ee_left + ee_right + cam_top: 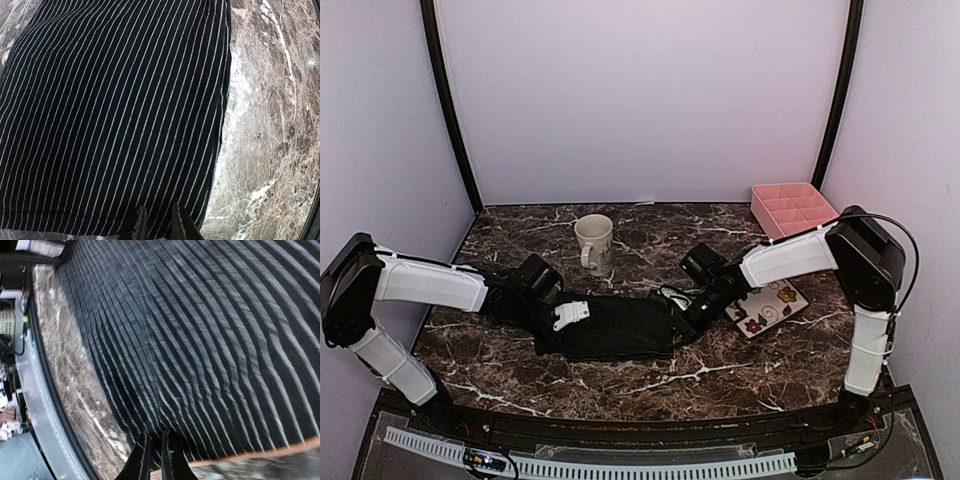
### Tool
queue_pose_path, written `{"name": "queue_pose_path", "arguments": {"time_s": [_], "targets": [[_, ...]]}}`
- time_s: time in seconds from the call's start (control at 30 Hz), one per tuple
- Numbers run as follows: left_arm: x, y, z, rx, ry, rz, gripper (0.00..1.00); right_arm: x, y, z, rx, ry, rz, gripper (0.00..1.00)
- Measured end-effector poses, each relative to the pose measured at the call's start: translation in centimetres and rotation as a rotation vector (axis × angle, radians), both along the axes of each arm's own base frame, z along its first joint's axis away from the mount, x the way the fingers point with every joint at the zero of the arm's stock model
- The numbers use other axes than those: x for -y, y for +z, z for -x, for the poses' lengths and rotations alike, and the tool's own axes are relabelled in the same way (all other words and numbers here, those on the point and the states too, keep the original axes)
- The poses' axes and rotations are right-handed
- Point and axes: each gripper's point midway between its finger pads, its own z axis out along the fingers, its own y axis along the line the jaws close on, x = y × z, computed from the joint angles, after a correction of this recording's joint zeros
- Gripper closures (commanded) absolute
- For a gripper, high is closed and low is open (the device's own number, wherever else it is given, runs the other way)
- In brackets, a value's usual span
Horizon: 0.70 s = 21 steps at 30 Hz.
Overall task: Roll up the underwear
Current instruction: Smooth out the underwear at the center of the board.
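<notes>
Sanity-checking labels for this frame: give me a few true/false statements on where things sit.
The black underwear lies spread flat on the table. True.
The mug stands on the flowered plate. False: it stands on bare table behind the underwear; the plate lies off to the right.
The pink tray sits in the far right corner. True.
The left gripper hovers over the mug. False: it is at the underwear's left end, with the right gripper at the right end.
</notes>
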Motion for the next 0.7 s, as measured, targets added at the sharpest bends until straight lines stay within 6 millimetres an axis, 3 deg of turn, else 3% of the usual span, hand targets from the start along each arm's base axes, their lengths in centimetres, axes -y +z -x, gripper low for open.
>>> {"name": "queue_pose_path", "arguments": {"time_s": [0.2,0.33,0.43,0.5,0.57,0.63,0.67,0.7], "targets": [[-0.8,-1.0,0.9,-0.005,-0.009,-0.031,0.8,0.0,-0.5,1.6,0.015,0.048,0.005,0.75],[-1.2,-0.5,1.0,0.026,-0.002,-0.023,0.69,0.2,-0.1,1.6,0.05,0.054,0.01,0.66],[-1.2,1.3,0.8,0.073,0.012,0.011,0.61,0.7,0.9,1.5,0.092,0.049,0.024,0.55],[-1.0,3.3,0.2,0.127,0.042,0.054,0.57,0.8,2.4,1.0,0.134,0.027,0.018,0.54],[-1.0,6.1,-1.1,0.213,0.108,0.111,0.44,0.8,4.8,-0.1,0.203,-0.007,-0.017,0.52],[-0.9,9.1,-2.8,0.304,0.191,0.176,0.12,0.5,8.1,-1.7,0.297,-0.057,-0.08,0.29],[-0.8,10.3,-3.5,0.341,0.226,0.205,0.03,0.5,9.9,-2.7,0.347,-0.092,-0.116,0.25],[-0.8,11.9,-4.4,0.378,0.286,0.249,0.01,0.5,12.0,-3.7,0.411,-0.135,-0.164,0.02]]}}
